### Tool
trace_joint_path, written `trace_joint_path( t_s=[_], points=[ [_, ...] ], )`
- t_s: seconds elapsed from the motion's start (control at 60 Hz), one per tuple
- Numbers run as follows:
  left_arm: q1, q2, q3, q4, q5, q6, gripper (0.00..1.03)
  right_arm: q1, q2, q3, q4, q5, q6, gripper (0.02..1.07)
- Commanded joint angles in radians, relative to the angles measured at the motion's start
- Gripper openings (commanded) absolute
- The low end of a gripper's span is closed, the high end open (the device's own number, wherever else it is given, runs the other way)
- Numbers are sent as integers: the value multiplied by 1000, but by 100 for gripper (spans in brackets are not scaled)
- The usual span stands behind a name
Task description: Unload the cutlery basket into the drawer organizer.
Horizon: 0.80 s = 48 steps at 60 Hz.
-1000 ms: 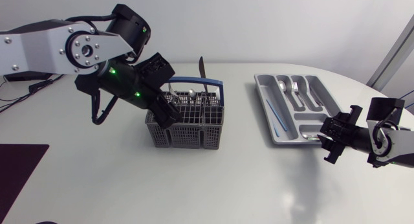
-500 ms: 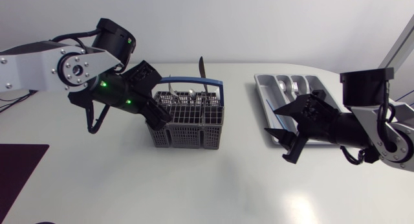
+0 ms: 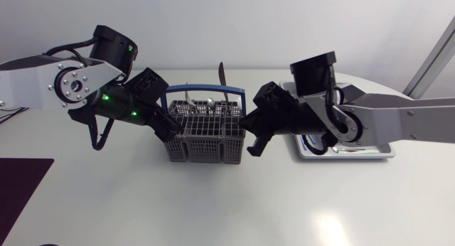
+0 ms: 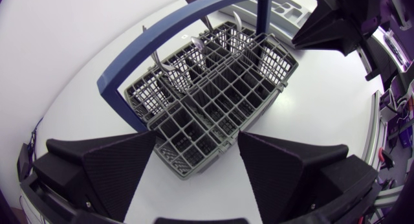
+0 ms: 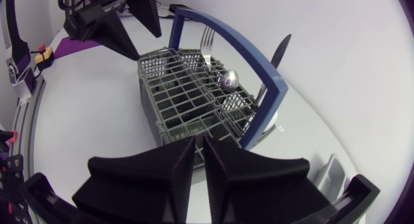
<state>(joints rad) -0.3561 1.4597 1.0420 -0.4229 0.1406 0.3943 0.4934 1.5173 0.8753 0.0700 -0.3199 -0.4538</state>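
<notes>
Standing mid-table: cutlery basket [image 3: 206, 138], grey mesh with an upright blue handle [image 3: 206, 89], on the white table [image 3: 213, 203]
Cutlery in basket: all in the compartments along the 12 o'clock side; a dark knife [image 3: 221, 74] sticks up past the handle, and the right wrist view shows a fork [image 5: 207, 37] and a spoon [image 5: 229, 78]; their lower ends are lost in the mesh
Left gripper [image 3: 167, 125]: at the basket's 9 o'clock corner, fingers spread wide; its own wrist view shows that corner lying between them, but whether either finger touches the mesh cannot be told
Right gripper [image 3: 252, 136]: at the basket's 3 o'clock side, just beside the wall; its own wrist view shows the fingers drawn close, only a thin slit between them, holding nothing; contact with the basket cannot be made out
Drawer organizer [image 3: 384, 152]: at 3 o'clock from the basket, mostly covered by the right arm; only its 12 o'clock corner and 6 o'clock rim show, and most of what lies in its compartments is hidden, though a bit of blue shows near that rim
</notes>
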Motion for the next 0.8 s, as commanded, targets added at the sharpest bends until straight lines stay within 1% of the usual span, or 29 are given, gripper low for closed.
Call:
trace_joint_path(
  t_s=[0.0, 0.167, 0.267, 0.4, 0.483, 0.567, 0.633, 0.667, 0.683, 0.783],
  points=[
    [3, 19, -14, 16, -6, -25, 98, 10, 69, 50, 24, 12, 37, 11],
    [-4, 99, -13, 32, -4, -29, 98, 7, 181, 90, 25, 35, 15, 11],
    [-4, 122, -14, 32, -4, -29, 98, 2, 187, 73, 31, 33, 7, 10],
    [2, 105, -10, 32, -4, -31, 98, -4, 104, 45, 31, 28, 18, 10],
    [8, 33, -13, 12, -4, -34, 98, -15, -3, 14, 8, 16, 24, 10],
    [12, -30, -23, -28, -4, -21, 98, -76, -86, -12, -19, -34, 26, 10],
    [14, -62, -37, -51, -6, -5, 98, -138, -98, -19, -19, -65, 26, 10],
    [16, -73, -45, -59, -6, 5, 98, -162, -95, -18, -19, -76, 24, 10],
    [17, -79, -50, -65, -4, 9, 98, -200, -78, -10, -19, -99, 24, 10],
    [17, -117, -102, -91, -4, 66, 98, -282, 14, 36, -3, -142, 44, 10]
  ],
)
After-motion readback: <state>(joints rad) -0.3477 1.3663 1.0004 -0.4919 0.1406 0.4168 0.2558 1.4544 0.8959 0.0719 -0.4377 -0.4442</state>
